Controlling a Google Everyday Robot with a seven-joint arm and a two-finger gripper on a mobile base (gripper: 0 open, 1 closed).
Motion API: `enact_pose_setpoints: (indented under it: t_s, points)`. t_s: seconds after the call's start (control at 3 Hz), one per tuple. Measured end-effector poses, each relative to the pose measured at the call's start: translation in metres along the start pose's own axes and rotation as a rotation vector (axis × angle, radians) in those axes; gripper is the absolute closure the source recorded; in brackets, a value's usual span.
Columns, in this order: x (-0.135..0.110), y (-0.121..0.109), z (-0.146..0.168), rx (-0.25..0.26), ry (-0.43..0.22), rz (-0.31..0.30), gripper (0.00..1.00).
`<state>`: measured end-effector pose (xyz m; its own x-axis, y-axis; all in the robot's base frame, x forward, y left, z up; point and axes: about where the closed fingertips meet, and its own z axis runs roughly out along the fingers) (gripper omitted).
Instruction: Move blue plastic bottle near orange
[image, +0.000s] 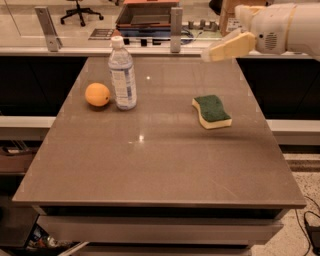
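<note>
The blue plastic bottle (122, 75) stands upright on the brown table (160, 170) at the back left, with its white cap on top. The orange (97, 94) lies just left of the bottle, almost touching its base. My gripper (211, 53) hangs in the air at the upper right, over the table's back right part. It is well clear of the bottle and holds nothing that I can see. The white arm behind it runs off the right edge of the view.
A green-and-yellow sponge (212, 111) lies on the table's right half. A counter with metal posts (175, 22) and a tray runs behind the table. An office chair stands far back on the left. Dark gaps flank the table on both sides.
</note>
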<state>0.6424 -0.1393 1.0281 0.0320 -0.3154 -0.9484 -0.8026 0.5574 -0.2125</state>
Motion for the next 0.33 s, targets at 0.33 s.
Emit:
enact_pose_setpoints:
  t_s: [0.33]
  points:
    - [-0.0105, -0.0036, -0.0472, 0.12, -0.017, 0.002, 0.0]
